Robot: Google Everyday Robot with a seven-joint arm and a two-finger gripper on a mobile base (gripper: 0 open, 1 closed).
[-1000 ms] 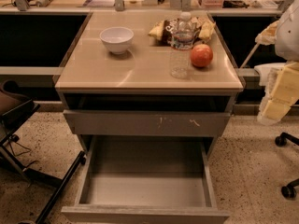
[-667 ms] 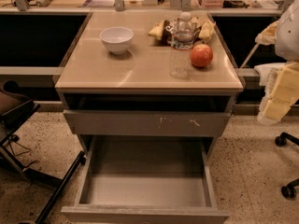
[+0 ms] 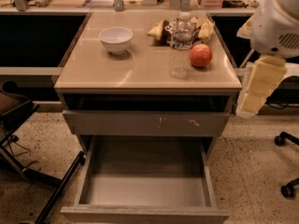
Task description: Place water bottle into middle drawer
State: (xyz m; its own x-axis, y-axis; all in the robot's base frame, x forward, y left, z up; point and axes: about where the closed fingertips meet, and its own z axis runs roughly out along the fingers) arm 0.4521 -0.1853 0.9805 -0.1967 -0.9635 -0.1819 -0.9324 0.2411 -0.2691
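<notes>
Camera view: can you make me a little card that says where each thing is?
water bottle: standing up on the cabinet top, white cap on
apple: on the top, just right of the bottle
bowl: white, on the left part of the top
snack bags: behind the bottle
middle drawer: pulled out, nothing seen inside
scratched drawer front: above the open drawer
gripper: off the cabinet's right side, away from the bottle
</notes>
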